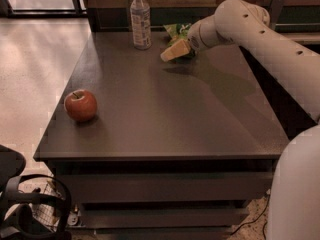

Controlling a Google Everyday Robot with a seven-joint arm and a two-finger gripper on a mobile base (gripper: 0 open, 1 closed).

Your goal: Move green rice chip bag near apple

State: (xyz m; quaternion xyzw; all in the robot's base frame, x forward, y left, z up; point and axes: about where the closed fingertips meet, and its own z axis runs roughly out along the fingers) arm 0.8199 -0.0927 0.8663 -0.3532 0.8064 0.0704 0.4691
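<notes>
The green rice chip bag [176,32] lies at the far edge of the dark table [170,114], right of a clear bottle. My gripper [174,50] hangs just in front of the bag and covers its lower part; I cannot tell whether it touches the bag. It casts a shadow on the tabletop below. The red apple [80,105] with its short stem sits near the table's front left corner, far from the bag and the gripper.
A clear plastic bottle [140,19] with a white cap stands upright at the back, left of the bag. My white arm [260,34] reaches in from the right. A dark counter runs behind the table. Black gear sits on the floor at lower left.
</notes>
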